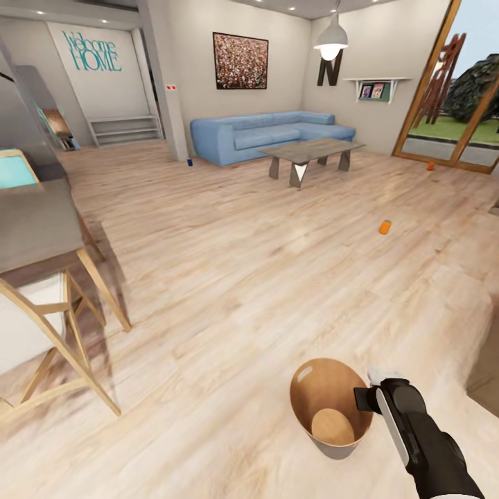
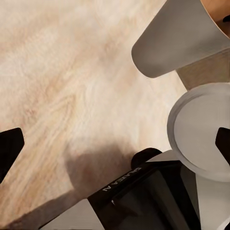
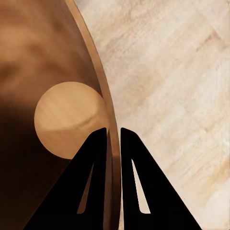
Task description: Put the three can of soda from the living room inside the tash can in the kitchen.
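Observation:
The tash can point(image 1: 331, 416), grey outside with a copper-brown rim and a dark brown inside, hangs low over the wood floor in the head view. My right gripper point(image 1: 365, 399) is shut on its rim. In the right wrist view one finger point(image 3: 93, 158) is inside the wall and the other outside, with the can's round bottom point(image 3: 67, 117) below. A dark blue can of soda point(image 1: 188, 163) stands by the sofa's left end. Two orange cans lie on the floor, one point(image 1: 384, 226) mid-right, one point(image 1: 430, 165) near the glass door. My left gripper point(image 2: 115, 143) is open, and the tash can's grey wall point(image 2: 177, 43) shows beyond it.
A light-blue corner sofa point(image 1: 270, 135) and a low grey coffee table point(image 1: 312, 149) stand at the back. A wooden chair point(image 1: 41, 333) and a table point(image 1: 31, 222) are close on the left. Glass doors point(image 1: 450, 104) line the right wall. The robot's white base point(image 2: 206, 129) sits under the left wrist.

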Available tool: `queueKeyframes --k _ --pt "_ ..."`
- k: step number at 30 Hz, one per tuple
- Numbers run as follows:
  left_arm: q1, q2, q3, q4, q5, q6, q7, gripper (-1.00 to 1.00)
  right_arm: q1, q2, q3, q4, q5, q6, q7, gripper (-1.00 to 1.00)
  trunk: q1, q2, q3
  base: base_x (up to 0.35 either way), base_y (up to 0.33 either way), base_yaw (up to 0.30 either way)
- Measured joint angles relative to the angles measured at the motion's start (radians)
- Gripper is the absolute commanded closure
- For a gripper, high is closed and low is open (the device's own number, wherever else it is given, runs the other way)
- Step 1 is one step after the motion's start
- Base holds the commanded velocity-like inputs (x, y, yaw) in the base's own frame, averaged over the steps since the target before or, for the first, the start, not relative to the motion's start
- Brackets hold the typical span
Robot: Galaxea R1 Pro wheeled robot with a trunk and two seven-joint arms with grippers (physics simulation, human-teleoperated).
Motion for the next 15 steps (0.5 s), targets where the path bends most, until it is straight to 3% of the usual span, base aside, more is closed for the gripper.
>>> queueKeyframes --k 6,15 --pt "0.000 0.000 0.000 0.000 0.000 0.000 0.000 -1.00 0.000 0.000 0.000 0.000 -0.006 0.000 0.001 1.00 0.000 0.000 0.000 0.347 0.000 0.156" --pt "0.000 0.000 0.000 -0.001 0.000 0.000 0.000 -1.00 0.000 0.000 0.000 0.000 -0.001 0.000 0.000 1.00 0.000 0.000 0.000 0.347 -0.057 0.020"
